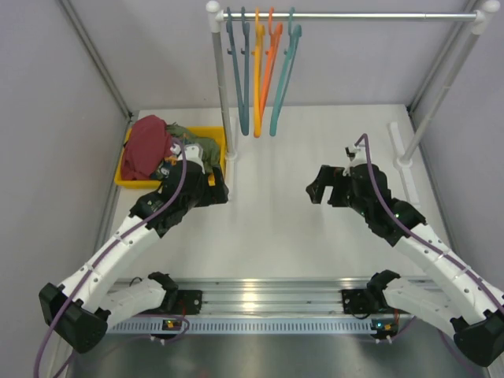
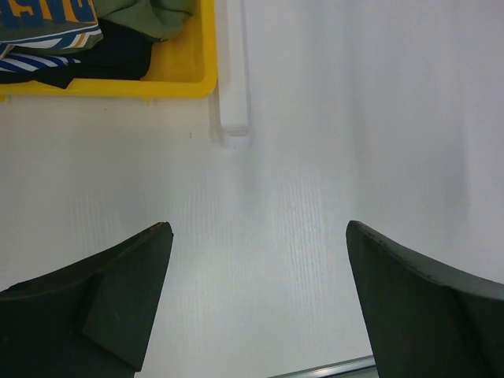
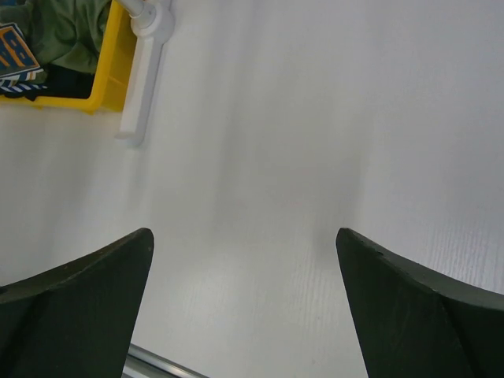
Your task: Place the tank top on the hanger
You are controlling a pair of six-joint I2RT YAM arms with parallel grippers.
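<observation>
L gripper [image 2: 258, 230] & R gripper [image 3: 243, 233]: my jaws gape wide, nothing held, above the table [image 1: 276, 213]. Tank top [image 1: 146, 147] bunched in yellow bin [image 1: 209, 132], far-left; axis unclear. Hanger [image 1: 285, 75] on rail [image 1: 354, 15], hook up, body hanging straight down.

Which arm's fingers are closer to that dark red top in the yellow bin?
Left. The left fingers hover just right of the bin holding the red top; the right fingers hang far across the table.
</observation>
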